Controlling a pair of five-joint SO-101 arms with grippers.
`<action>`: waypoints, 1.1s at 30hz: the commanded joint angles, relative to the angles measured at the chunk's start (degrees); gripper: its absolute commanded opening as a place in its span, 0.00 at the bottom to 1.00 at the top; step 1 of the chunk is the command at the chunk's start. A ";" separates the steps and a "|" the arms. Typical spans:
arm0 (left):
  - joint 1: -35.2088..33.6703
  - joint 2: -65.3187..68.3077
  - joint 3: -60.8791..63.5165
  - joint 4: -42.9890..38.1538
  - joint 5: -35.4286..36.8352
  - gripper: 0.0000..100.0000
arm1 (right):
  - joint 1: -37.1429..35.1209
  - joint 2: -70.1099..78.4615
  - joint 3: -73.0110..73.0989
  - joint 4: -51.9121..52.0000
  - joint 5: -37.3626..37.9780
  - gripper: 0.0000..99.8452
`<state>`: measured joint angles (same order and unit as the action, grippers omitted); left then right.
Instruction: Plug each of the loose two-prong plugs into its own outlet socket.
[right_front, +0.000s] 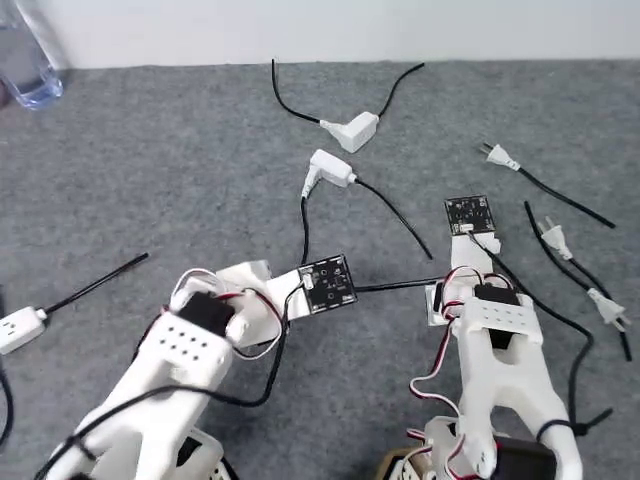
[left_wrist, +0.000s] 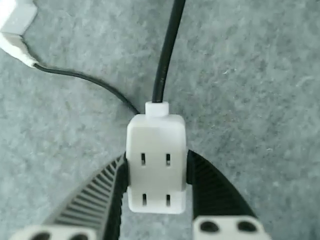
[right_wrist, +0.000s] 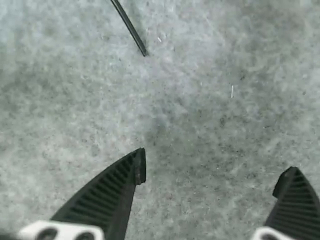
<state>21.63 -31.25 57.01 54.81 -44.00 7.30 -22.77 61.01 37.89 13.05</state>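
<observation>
Pinching boxy white socket (left_wrist: 156, 145), ribbed jaws

The table (right_front: 150, 150) was covered in gray, fuzzy cloth. The outlet socket (left_wrist: 156, 165) was smooth white plastic. Its black cord (left_wrist: 167, 50) looked smooth. The left gripper (left_wrist: 157, 160) had dull, ridged black plastic fingers (left_wrist: 212, 187).

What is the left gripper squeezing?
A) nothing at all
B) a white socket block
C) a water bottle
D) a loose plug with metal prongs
B: the left gripper clamps the white socket block from both sides, and the block's slots face the wrist camera.
</observation>
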 joint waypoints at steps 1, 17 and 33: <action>2.20 9.23 -1.98 -3.87 0.44 0.01 | 0.48 -1.54 -3.08 -1.10 -0.35 0.39; 10.37 31.74 -18.95 -4.04 0.35 0.01 | 4.35 -1.89 -2.90 -4.70 -0.62 0.39; 10.46 31.65 -18.95 -2.81 0.35 0.01 | 12.26 -1.63 -4.92 -5.85 -10.55 0.39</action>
<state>31.56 0.75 39.87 51.74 -44.09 20.22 -22.77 59.25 32.97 1.80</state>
